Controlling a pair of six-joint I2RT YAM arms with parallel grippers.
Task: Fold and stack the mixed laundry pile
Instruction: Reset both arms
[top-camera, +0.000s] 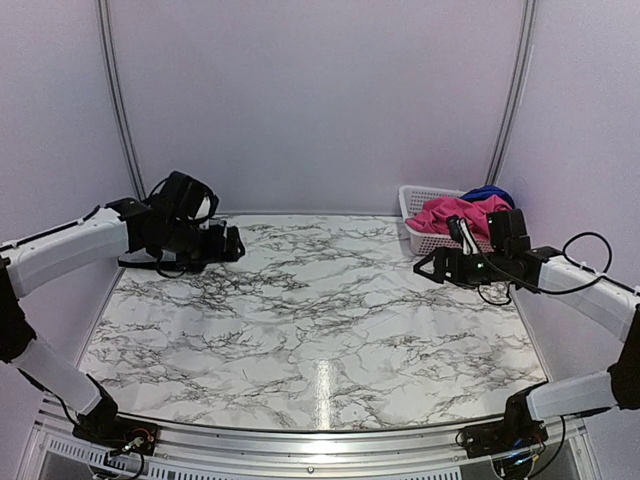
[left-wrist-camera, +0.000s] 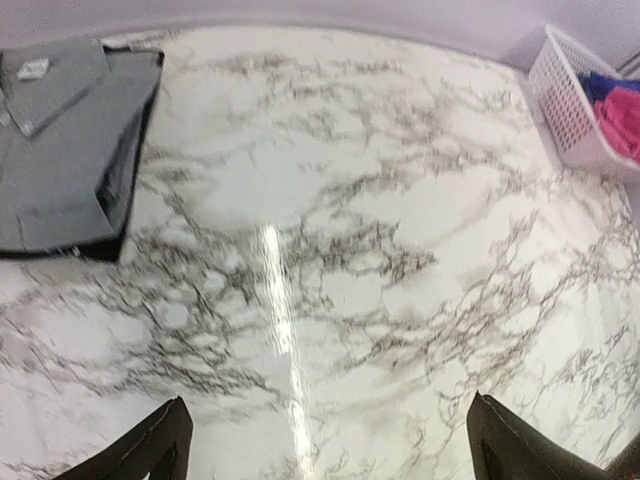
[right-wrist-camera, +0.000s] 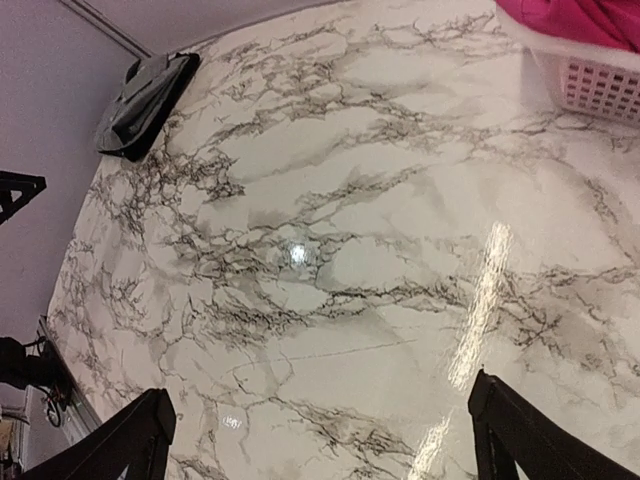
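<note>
Mixed laundry pile (top-camera: 462, 212) is split between two places. Its bright pink piece and the dark blue piece (top-camera: 487, 193) are heaped in the white basket (top-camera: 414, 203), just behind the right fingers (top-camera: 425, 268) and off to their side. The grey trousers (left-wrist-camera: 60, 150) lie folded flat on the black cloth (left-wrist-camera: 70, 248), ahead of the left fingers (top-camera: 235, 243) and well off to one side. That looks like the start of the stack, kept in a corner so the middle of the bench (top-camera: 320, 330) stays free for folding. Both pairs of fingers are spread wide with nothing between them, moving above the marbled surface. The right pair sits nearest the basket, so it is probably the one to pull out the pink piece. The left pair moves near the stack, likely to help spread and fold.
</note>
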